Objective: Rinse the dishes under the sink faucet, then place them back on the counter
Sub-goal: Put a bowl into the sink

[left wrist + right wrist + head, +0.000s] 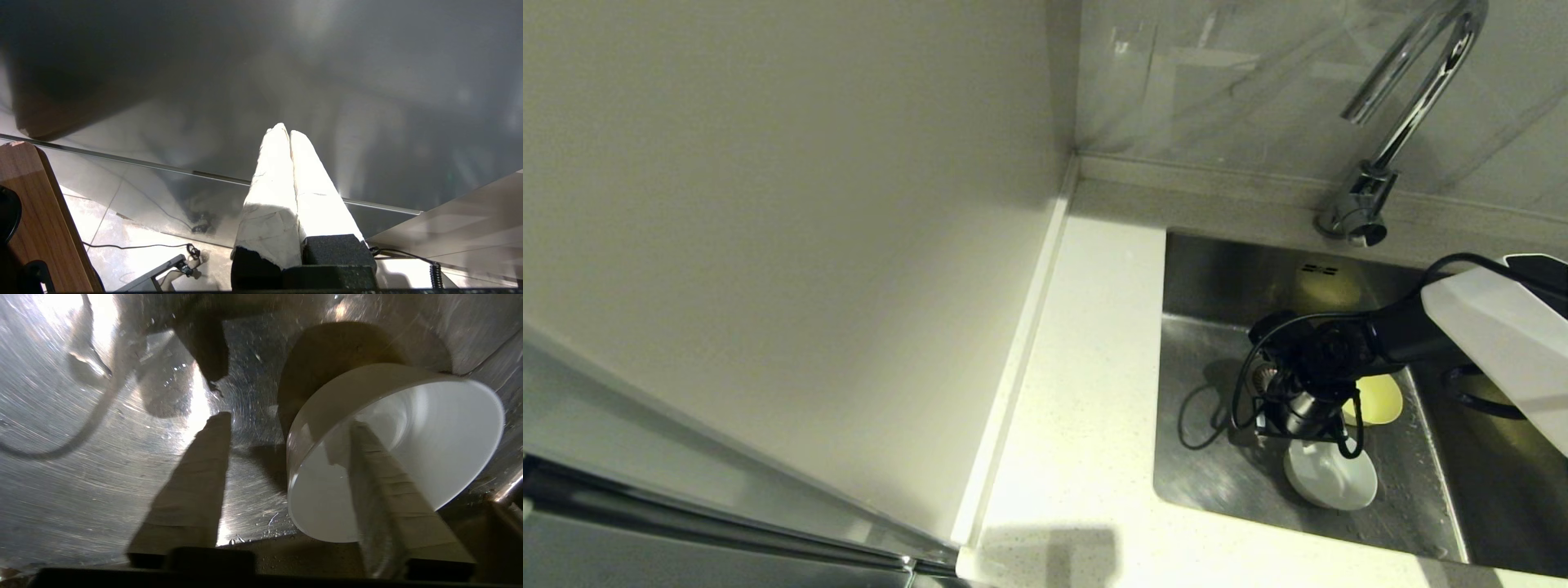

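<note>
The white bowl [1331,482] lies on the floor of the steel sink [1201,359], near its front wall. A yellow bowl [1379,398] sits just behind it, partly under my right wrist. My right gripper [289,419] is down in the basin and open, straddling the rim of the white bowl [441,449]. One of its fingers [380,482] is inside the bowl; the other stands well clear on the sink floor. The grey-blue bowl is out of view. The chrome faucet [1405,98] rises behind the sink. My left gripper [286,131] is shut on nothing, parked away from the sink.
The white speckled counter [1078,367] runs left of the sink, bounded by a plain pale side panel [792,245]. Two overflow slots [1319,268] mark the sink's back wall. Black cables [1241,392] loop off my right wrist over the sink floor.
</note>
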{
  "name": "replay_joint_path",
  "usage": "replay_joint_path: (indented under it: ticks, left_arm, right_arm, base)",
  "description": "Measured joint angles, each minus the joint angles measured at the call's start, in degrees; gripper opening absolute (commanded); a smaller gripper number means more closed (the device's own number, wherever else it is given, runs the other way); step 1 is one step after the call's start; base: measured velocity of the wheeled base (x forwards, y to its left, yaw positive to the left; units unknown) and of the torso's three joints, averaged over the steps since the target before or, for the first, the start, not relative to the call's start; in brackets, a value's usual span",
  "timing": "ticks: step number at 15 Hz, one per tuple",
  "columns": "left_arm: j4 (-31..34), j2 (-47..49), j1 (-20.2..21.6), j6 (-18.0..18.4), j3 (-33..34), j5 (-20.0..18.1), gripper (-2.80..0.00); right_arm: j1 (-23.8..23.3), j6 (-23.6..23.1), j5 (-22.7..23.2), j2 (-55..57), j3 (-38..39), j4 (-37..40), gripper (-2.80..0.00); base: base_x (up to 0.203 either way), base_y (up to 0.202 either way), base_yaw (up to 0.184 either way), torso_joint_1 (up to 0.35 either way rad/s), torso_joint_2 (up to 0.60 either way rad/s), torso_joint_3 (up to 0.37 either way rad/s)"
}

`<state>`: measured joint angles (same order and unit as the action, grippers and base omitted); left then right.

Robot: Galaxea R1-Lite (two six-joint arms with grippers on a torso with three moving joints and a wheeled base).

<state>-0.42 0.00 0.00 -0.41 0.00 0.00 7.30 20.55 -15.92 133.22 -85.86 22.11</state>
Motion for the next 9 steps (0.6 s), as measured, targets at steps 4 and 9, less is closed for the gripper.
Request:
replay_joint_path:
  ticks: [4,9]
  left_arm:
    - [0.00,0.00,0.00,0.00,0.00,0.00,-2.80]
    - [0.00,0.00,0.00,-0.02,0.00,-0.01,-2.80]
  right_arm:
    - [-0.02,0.45,0.11,-5.34,1.26,1.93,0.00]
    - [-0.82,2.31,-1.11,-26.30,7.73,5.56,0.00]
  base:
    - [0.000,0.000,0.000,0.000,0.00,0.000]
    - [0.000,0.000,0.000,0.000,0.00,0.000]
